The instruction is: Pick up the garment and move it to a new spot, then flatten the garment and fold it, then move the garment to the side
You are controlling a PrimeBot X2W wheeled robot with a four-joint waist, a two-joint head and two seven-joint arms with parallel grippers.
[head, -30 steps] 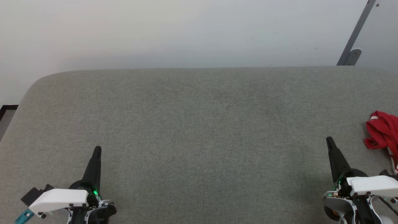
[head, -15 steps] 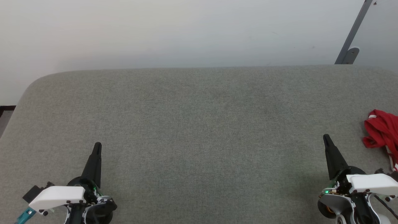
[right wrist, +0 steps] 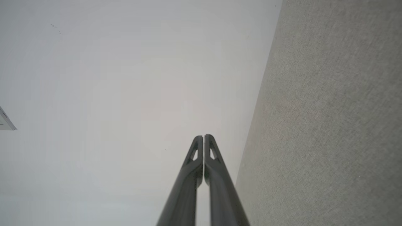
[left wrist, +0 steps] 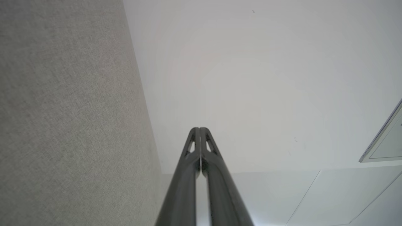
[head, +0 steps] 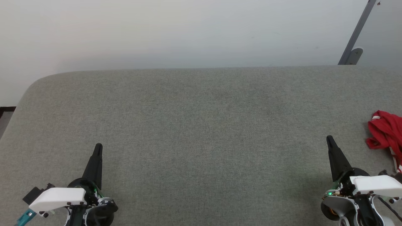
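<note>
The garment (head: 386,133) is a crumpled red heap with white striped trim, lying at the far right edge of the grey table (head: 201,131) and partly cut off by the frame. My right gripper (head: 329,139) sits at the lower right, shut and empty, its tip a short way left of the garment. At the lower left my left gripper (head: 98,147) is shut too, holding nothing. Both wrist views show the fingers pressed together, the left gripper (left wrist: 199,129) and the right gripper (right wrist: 203,137) pointing past the table's far edge toward the pale wall.
A pale wall (head: 188,31) rises behind the table's far edge. A grey metal bracket (head: 355,47) leans at the back right. The table's far left corner (head: 34,84) is rounded, with dark floor (head: 4,114) beyond it.
The whole head view has shifted slightly, so the camera moved. Both grippers sit a little higher in view than a second ago. The garment lies as before.
</note>
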